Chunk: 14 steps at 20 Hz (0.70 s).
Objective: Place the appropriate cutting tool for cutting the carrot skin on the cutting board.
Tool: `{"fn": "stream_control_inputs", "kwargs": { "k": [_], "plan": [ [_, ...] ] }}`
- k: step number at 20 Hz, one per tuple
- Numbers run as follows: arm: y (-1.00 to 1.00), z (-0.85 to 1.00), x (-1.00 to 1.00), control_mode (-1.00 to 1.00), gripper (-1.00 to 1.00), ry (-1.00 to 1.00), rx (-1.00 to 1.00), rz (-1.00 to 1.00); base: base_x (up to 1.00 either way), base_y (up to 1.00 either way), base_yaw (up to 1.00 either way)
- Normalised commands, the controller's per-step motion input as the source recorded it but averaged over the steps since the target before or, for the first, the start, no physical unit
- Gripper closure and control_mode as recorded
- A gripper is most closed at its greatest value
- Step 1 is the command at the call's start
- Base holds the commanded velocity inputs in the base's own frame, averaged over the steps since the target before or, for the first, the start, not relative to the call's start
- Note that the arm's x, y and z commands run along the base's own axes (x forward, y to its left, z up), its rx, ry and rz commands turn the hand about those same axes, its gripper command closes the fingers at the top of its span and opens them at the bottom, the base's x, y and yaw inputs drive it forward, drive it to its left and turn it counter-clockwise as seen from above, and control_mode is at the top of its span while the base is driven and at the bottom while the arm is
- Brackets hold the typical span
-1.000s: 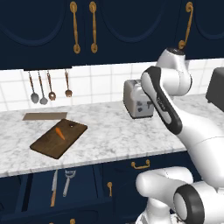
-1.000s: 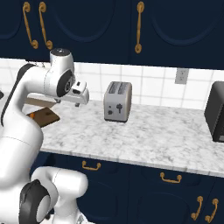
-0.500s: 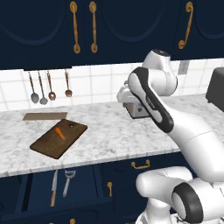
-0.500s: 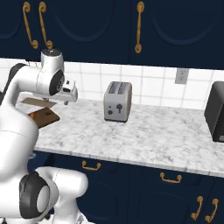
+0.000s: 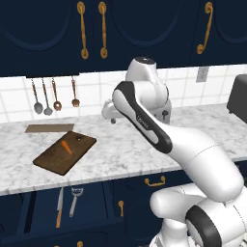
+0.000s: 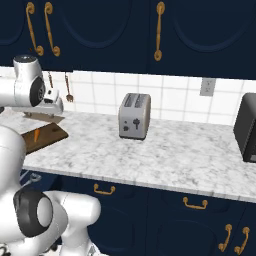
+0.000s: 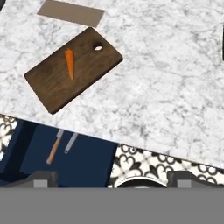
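The dark brown cutting board (image 7: 57, 83) lies on the marble counter with its hole at one corner, and the small orange carrot (image 7: 70, 64) rests on it. The silver-grey peeler (image 7: 71, 142) lies in an open drawer below the counter edge, right beside a knife (image 7: 54, 148) with a brown-orange handle. My gripper (image 7: 112, 178) hangs above the counter, to the right of the board, looking down at it; its fingertips (image 7: 41, 177) stand wide apart and open, holding nothing. The left base view shows the board (image 5: 53, 159), carrot (image 5: 66, 147), peeler (image 5: 75, 200) and gripper (image 5: 111, 116).
A thin tan rectangle (image 7: 71, 12) lies on the counter behind the board. Spoons and ladles (image 5: 55, 94) hang on the tiled wall. A silver toaster (image 6: 134, 116) and a black appliance (image 6: 247, 127) stand further right. The open drawer (image 5: 91, 207) juts out under the board.
The arm has swung left along the counter, from in front of the toaster toward the cutting board. Board, carrot and the drawer's tools have not moved.
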Motion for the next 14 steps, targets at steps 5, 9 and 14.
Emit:
{"fn": "stream_control_inputs", "kwargs": {
  "k": [5, 9, 14],
  "plan": [
    [0.82, -0.16, -0.36, -1.0, -1.0, 0.0, -0.01, 0.0, 0.0, 0.0, 0.0],
    [0.72, -0.36, -0.5, -1.0, -1.0, 0.0, 0.0, 0.0, 0.0, 0.0, 0.0],
    [0.48, -0.41, -0.59, -1.0, -1.0, 0.0, 0.03, 0.0, 0.0, 0.0, 0.0]
  ]
}}
